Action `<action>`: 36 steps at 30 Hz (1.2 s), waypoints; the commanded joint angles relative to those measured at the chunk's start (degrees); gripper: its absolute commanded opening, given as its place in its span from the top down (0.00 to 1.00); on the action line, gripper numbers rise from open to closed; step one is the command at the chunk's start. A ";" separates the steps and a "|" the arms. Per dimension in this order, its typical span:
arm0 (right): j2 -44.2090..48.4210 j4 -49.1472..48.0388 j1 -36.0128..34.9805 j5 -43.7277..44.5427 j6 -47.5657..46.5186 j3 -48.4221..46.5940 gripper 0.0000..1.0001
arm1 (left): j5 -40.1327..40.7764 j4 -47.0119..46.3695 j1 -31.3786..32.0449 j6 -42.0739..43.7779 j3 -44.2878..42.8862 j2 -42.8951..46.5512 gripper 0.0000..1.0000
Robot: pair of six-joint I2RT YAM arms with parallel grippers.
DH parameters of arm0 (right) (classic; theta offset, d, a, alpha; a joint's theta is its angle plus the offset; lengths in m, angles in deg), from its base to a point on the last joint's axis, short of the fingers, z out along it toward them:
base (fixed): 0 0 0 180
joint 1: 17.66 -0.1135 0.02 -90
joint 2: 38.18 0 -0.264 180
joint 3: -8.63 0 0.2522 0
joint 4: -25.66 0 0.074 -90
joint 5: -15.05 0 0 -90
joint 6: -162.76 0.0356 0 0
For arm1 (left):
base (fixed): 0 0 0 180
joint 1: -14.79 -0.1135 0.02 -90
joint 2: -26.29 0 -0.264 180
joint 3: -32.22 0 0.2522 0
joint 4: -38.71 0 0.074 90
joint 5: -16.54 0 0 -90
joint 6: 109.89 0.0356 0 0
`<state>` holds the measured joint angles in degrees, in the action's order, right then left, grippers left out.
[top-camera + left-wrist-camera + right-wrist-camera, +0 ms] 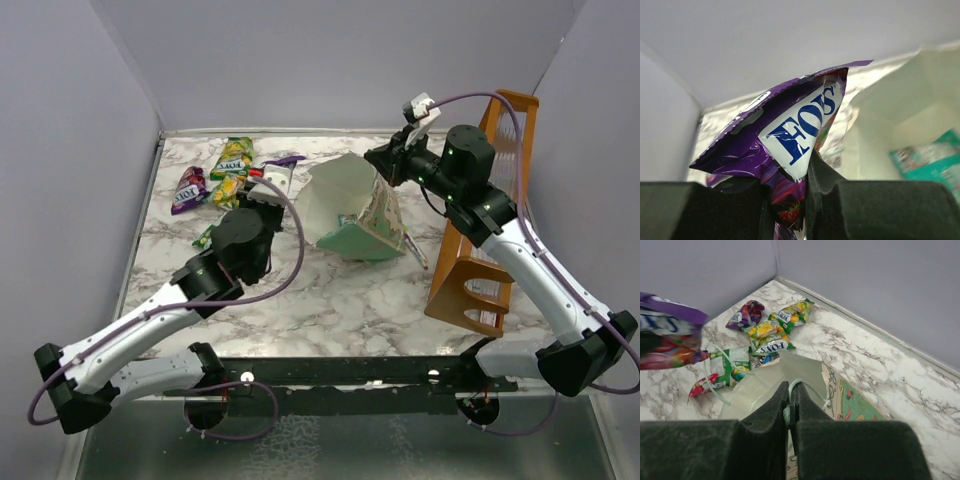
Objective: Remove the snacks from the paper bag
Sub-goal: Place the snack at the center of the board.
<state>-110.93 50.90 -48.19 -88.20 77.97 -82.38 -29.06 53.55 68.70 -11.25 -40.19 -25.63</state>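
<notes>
The left end effector (807,200) is clamped on the lower edge of a purple foil packet (790,135) with a white label. It holds the packet in the air, just outside the mouth of the mint-green paper bag (340,200) on the side toward the left edge of the marble-patterned table (340,300). The bag sits around the middle of the far half of the table, tipped over so that its cream-white inside faces up and left. The right end effector (790,410) is pinched narrow on the bag's thin white loop handle (799,385) at the rim, which seems to keep the mouth lifted and open.

Most of the work looks done. A loose heap of packets (771,332) lies near the far left corner: green-yellow ones, a purple-red one, a green one and a small red one beside it. I count about five or six, though they overlap.

What is left, as I judge it, is to set the purple packet down with that heap and then go back into the bag. The left wrist view shows what seems to be a teal packet (927,160) deep inside, so at least one remains; more may be hidden. An orange-brown wooden rack (480,260) stands along the right edge, apart from all this.
</notes>
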 commanded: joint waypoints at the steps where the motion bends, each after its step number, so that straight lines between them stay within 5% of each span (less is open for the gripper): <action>1: -1.01 2.16 0.38 -9.99 -5.51 -3.27 0.97 | 7.86 0.01 -5.90 -1.43 1.55 -3.11 1.00; 5: -3.39 2.84 0.38 -24.33 -4.59 -2.33 0.96 | -1.41 5.42 -20.00 -11.35 1.28 -4.23 1.00; 10: -5.74 2.91 0.38 -28.88 -2.34 0.46 0.98 | -5.78 7.99 -33.96 -18.86 2.00 -5.53 1.00; 22: -2.55 -4.40 0.38 -34.85 1.36 6.94 0.98 | -0.81 0.79 -46.86 -17.86 6.45 -17.56 1.00; 26: -2.27 -5.55 0.38 -42.27 0.69 8.53 0.98 | -9.01 3.34 -53.64 -24.71 5.71 -25.78 1.00; 30: -1.33 -8.58 0.33 -48.32 1.64 11.26 0.98 | -18.30 8.65 -58.63 -34.04 4.17 -30.01 0.58; 36: -1.79 -11.62 -0.07 -57.52 2.12 14.45 0.98 | -27.99 8.81 -59.35 -35.53 5.86 -26.22 0.28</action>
<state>-113.51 43.21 -47.71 -136.53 79.44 -69.27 -47.72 62.90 9.20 -42.76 -34.25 -56.30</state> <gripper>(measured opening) 0.026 0.608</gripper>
